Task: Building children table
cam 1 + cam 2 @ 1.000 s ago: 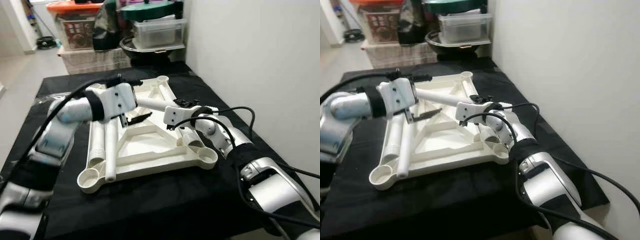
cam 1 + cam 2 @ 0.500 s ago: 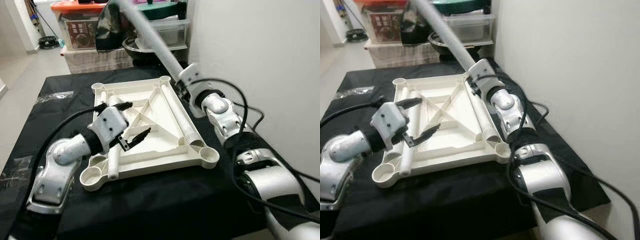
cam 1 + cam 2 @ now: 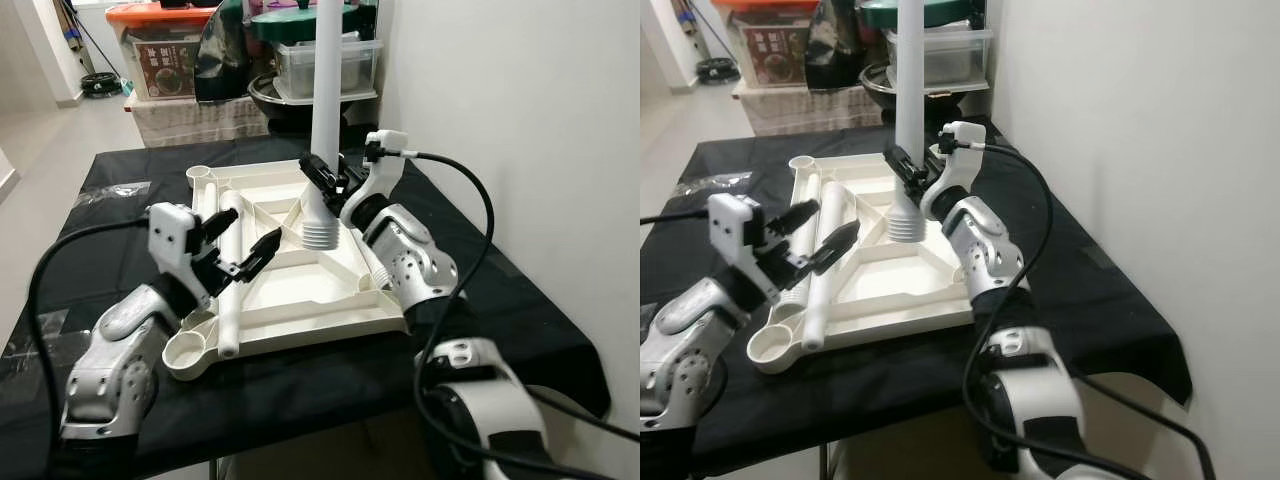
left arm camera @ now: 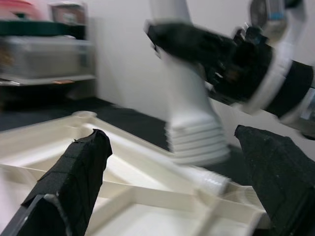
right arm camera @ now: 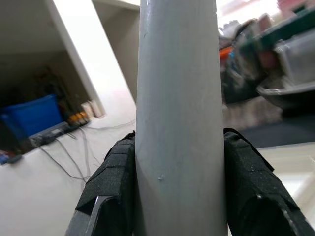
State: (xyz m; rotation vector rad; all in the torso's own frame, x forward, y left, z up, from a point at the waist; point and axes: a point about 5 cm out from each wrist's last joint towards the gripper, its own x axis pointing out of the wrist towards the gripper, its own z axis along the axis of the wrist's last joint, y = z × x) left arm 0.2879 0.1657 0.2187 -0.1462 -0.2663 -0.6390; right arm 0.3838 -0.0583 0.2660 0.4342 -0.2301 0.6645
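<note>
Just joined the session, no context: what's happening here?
The robot is assembling a white plastic kids' table. The tabletop lies upside down on a black-covered table. The right gripper is shut on a table leg, holding it upright with its ribbed end just above the tabletop. The left gripper hangs open beside it, over two spare legs lying in the tabletop.

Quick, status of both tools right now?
Left tool: open, holding nothing, above the tabletop frame.
Right tool: shut on the upright table leg.
</note>
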